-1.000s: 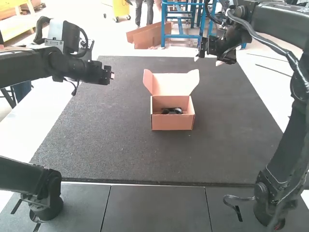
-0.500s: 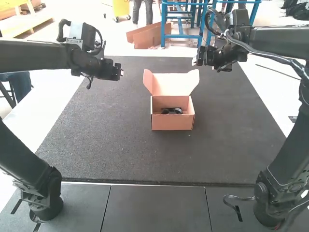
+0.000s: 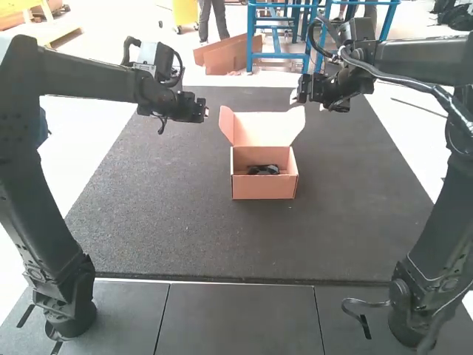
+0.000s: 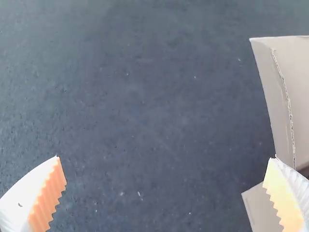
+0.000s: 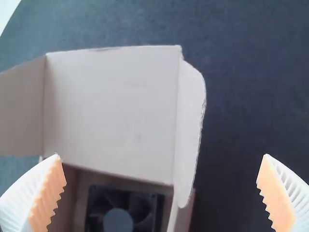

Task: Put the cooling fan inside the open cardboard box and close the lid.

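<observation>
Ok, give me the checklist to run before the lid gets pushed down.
1. Fan inside the box: ok.
2. Lid free to swing: ok, it stands upright behind the opening with nothing resting on it.
3. Left fingers open and empty: ok.
4. Right fingers open and empty: ok, above the lid.
5. Fan low enough for the lid to shut flat: cannot tell.
</observation>
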You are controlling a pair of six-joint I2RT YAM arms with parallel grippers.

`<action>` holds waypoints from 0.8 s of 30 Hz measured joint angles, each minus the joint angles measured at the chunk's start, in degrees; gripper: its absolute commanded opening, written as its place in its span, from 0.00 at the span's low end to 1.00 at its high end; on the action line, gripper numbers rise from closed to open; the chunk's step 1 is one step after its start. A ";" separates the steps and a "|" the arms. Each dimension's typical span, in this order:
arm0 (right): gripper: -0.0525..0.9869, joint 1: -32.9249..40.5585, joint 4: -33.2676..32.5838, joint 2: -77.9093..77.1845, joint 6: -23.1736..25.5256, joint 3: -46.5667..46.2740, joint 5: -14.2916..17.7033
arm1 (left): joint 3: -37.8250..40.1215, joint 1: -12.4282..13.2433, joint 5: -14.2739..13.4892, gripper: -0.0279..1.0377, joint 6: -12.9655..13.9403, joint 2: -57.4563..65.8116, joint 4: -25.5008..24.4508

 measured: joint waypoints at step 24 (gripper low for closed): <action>0.91 0.00 -8.98 5.77 0.17 9.16 -4.79 | 7.32 -1.14 -0.15 0.94 -0.81 7.69 1.64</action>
